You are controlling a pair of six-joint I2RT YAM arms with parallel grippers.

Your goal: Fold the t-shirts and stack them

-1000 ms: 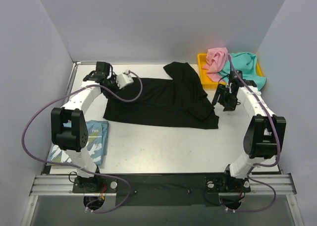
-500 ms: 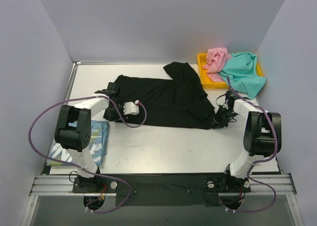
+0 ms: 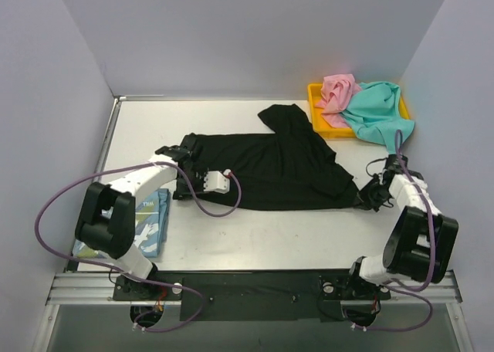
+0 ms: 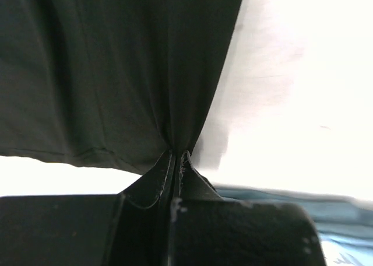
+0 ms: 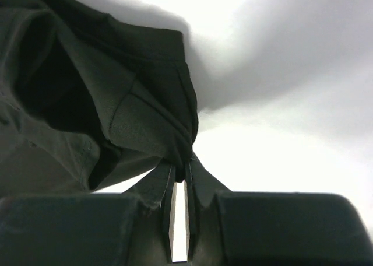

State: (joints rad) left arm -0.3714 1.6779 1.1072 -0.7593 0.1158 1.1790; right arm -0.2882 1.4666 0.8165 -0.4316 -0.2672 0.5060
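Observation:
A black t-shirt (image 3: 270, 167) lies spread across the middle of the table, a fold of it running back toward the tray. My left gripper (image 3: 187, 184) is shut on its near left edge; the left wrist view shows the black cloth (image 4: 116, 73) bunched between the closed fingertips of that gripper (image 4: 176, 155). My right gripper (image 3: 364, 200) is shut on the near right corner, and in the right wrist view that gripper (image 5: 182, 164) pinches a wad of black hem (image 5: 140, 120). A folded light blue t-shirt (image 3: 147, 217) lies at the near left. Pink (image 3: 337, 93) and teal (image 3: 378, 113) t-shirts sit heaped at the back right.
A yellow tray (image 3: 316, 109) at the back right holds the pink and teal t-shirts, the teal one hanging over its edge. Purple walls close in the table on three sides. A strip of the light blue t-shirt (image 4: 280, 193) shows behind the left fingers.
Both grippers came down to the black t-shirt's near edge and shut on it. The shirt has since shifted right and toward the near side, its near edge pulled straighter.

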